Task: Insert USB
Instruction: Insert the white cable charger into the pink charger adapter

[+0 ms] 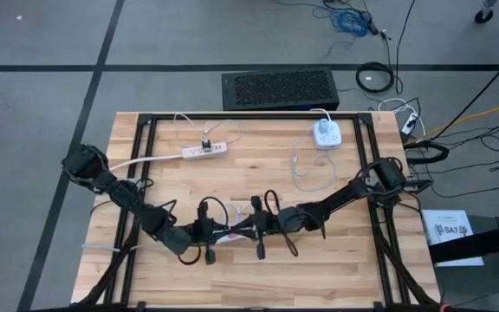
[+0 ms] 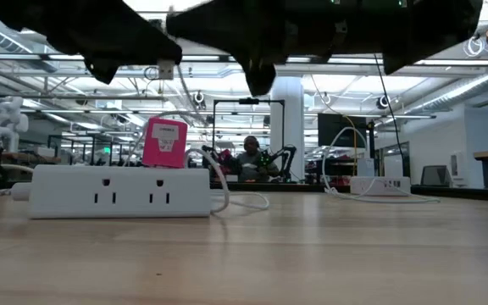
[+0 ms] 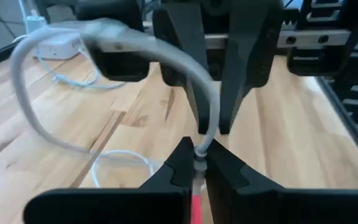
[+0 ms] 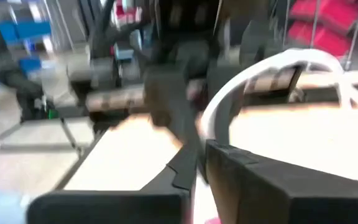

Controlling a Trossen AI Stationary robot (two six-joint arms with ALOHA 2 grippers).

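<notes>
The table [image 1: 336,260] is light wooden planking with darker grain streaks and a black frame; on it, a white power strip [image 1: 203,151] carries a pink-and-white adapter [image 2: 164,142]. To the right of the power strip lies a round white charging hub [image 1: 326,134] with a pale blue mark and a thin white cord [image 1: 306,169]. Above the power strip, both black arms meet at a white USB cable [image 3: 166,59] with a red tip [image 3: 196,205].

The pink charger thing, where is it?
In the low view, the pink charger is plugged into the top of the white power strip, on the left, in the foreground.
</notes>
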